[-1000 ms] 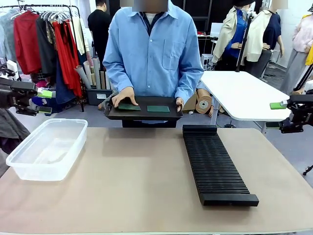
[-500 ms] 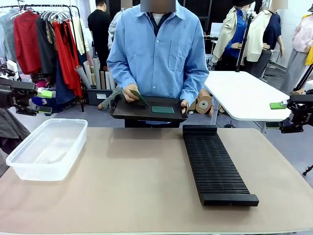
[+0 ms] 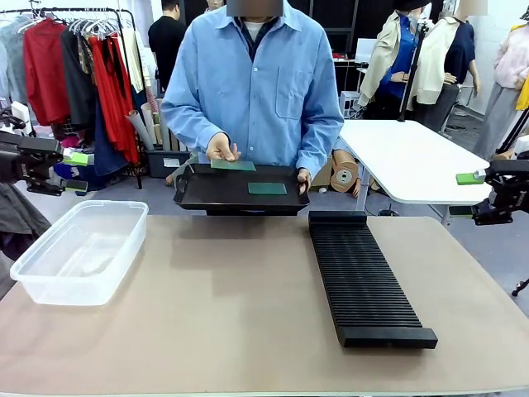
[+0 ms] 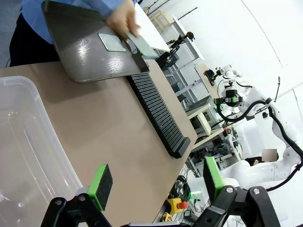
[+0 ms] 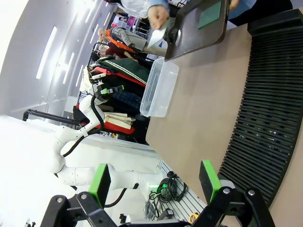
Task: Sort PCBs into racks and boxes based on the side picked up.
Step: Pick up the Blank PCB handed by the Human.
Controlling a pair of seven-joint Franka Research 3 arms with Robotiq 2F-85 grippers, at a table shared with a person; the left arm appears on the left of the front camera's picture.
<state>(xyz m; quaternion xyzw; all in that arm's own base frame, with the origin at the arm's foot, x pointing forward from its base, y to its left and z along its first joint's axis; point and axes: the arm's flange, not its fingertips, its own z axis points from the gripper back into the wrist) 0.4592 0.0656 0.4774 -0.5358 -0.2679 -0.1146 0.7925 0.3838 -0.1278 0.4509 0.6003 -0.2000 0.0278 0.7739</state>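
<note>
Front view: at the counter's (image 3: pixel 231 322) far edge, a person's hand (image 3: pixel 220 149) holds one thin green PCB (image 3: pixel 234 165) just above a smooth black tray (image 3: pixel 202 197). A second PCB (image 3: pixel 267 188) lies flat on the tray. The ribbed rack (image 3: pixel 364 277) lies toward the right edge and the translucent box (image 3: pixel 78 252) by the left.

Left wrist view: the left gripper (image 4: pixel 156 182) is spread wide and empty (the box is cut off here).

Right wrist view: the right gripper (image 5: pixel 155 182) is likewise apart, and the rack is cropped.
</note>
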